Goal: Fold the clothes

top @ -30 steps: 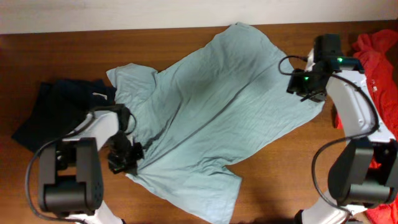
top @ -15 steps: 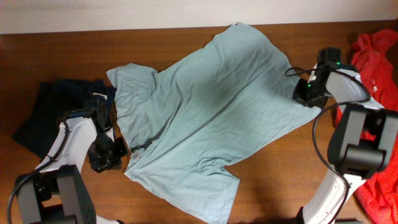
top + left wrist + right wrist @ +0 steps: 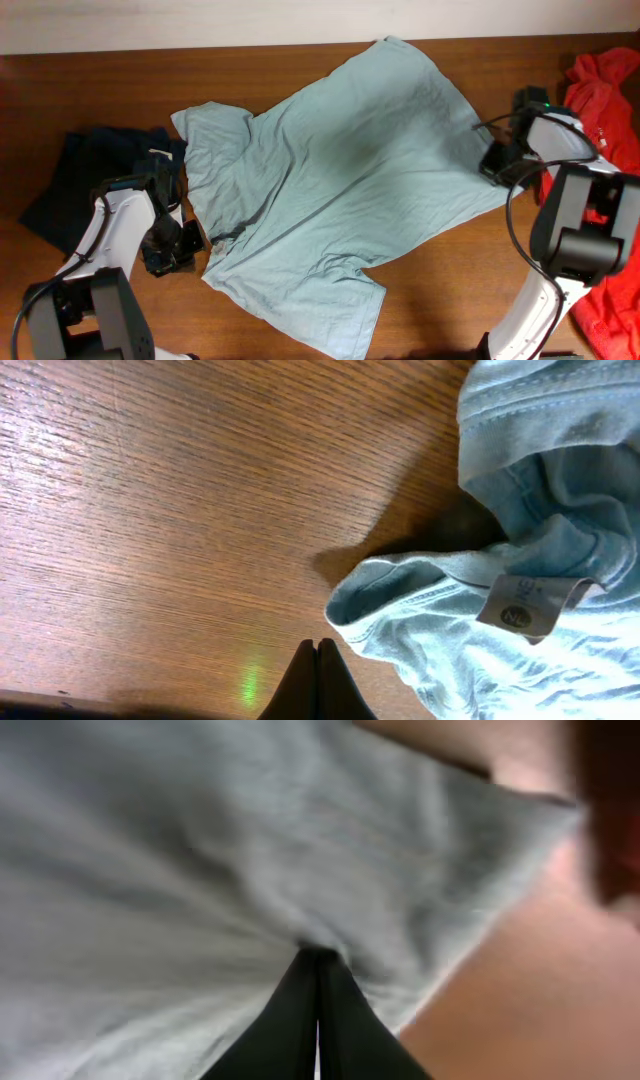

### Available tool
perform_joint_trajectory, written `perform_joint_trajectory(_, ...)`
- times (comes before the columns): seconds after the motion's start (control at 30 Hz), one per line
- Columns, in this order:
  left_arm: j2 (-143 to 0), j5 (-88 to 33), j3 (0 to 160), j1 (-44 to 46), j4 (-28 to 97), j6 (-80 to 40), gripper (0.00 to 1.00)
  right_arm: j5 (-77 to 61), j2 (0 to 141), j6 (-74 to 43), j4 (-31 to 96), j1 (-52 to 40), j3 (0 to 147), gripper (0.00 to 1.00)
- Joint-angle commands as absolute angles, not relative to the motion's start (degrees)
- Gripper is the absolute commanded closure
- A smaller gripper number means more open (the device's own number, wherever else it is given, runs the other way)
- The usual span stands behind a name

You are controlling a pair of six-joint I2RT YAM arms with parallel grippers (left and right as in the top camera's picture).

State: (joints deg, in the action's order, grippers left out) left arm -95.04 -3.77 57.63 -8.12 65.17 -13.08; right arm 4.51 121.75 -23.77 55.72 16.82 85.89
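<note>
The pale teal T-shirt (image 3: 340,170) lies spread out slantwise across the wooden table, with its neck at the lower left and its hem at the upper right. My left gripper (image 3: 195,243) is shut and holds nothing. In the left wrist view its tips (image 3: 318,652) rest over bare wood just short of the collar (image 3: 400,575), which shows a rectangular label (image 3: 525,605). My right gripper (image 3: 493,168) is at the shirt's right corner. In the right wrist view it (image 3: 318,958) is shut on the shirt (image 3: 180,850), whose cloth puckers at the tips.
A dark navy garment (image 3: 80,175) lies at the left, just beyond the left arm. A red-orange garment (image 3: 605,110) lies at the right edge behind the right arm and also shows in the right wrist view (image 3: 610,810). A pale wall runs along the table's far edge.
The right gripper came down to the shirt's right corner and shut on the cloth. The left arm drew back to the left, off the shirt, and has kept still since.
</note>
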Motion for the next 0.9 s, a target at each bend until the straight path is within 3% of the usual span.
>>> perform_joint_trajectory(0.0,-93.69,-3.18,57.63,-8.32,65.12,-10.55,1.0,11.2,123.2,-28.64,59.09,22.11,83.13,0.96)
perform_joint_trajectory(0.23,-93.49,-3.29,58.59,-7.81,64.55,-10.57,0.99,19.25,122.48,-32.45,64.64,24.51,83.13,0.96)
perform_joint_trajectory(0.33,-92.9,-4.08,59.53,-7.16,64.51,-10.57,1.0,23.42,121.49,-39.13,68.14,24.51,83.15,0.96)
perform_joint_trajectory(0.57,-90.41,-9.3,63.64,-2.57,57.58,-7.68,0.93,20.64,111.7,-38.65,66.83,22.98,83.18,0.96)
perform_joint_trajectory(0.73,-90.78,-12.12,63.66,0.91,43.9,-6.7,0.92,7.79,99.79,-29.63,61.14,21.58,83.2,0.96)
perform_joint_trajectory(0.87,-91.26,-12.27,63.66,3.01,36.25,-6.74,0.93,-13.37,93.03,-16.62,52.07,19.22,83.2,0.96)
